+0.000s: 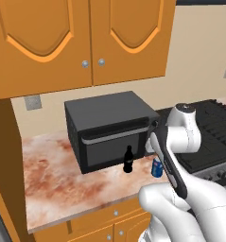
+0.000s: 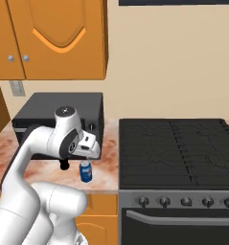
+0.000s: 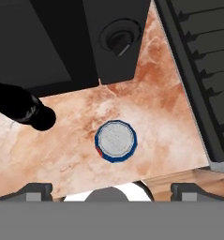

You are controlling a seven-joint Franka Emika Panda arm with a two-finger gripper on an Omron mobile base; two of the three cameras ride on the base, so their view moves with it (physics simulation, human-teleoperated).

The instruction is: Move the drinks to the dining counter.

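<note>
Gripper [image 3: 111, 187] wide open, empty, above can [image 3: 115, 141] mid-frame; prob light, rigid, slick—grab round sides, mid-height.

orange wall cabinets [image 1: 81, 38] | beige wall [image 2: 183, 62] | black stove [image 2: 176, 148] | marbled worktop [image 1: 62, 184]

No readable text anywhere here. The blue can [image 2: 85, 171] carries white markings on its side, but they blur into shapeless patches, no letters or brand to make out. From above, its silver lid [image 3: 115, 139] shows faint embossing, nothing legible. The dark bottle [image 1: 128, 160] has no label detail that can be read at this size. The microwave [image 1: 109, 128] front is plain dark, its dial [image 3: 118, 39] bears no visible numbers. The stove knobs [image 2: 185, 201] show no marks or digits either. No signs on the wall or cabinets.
</note>
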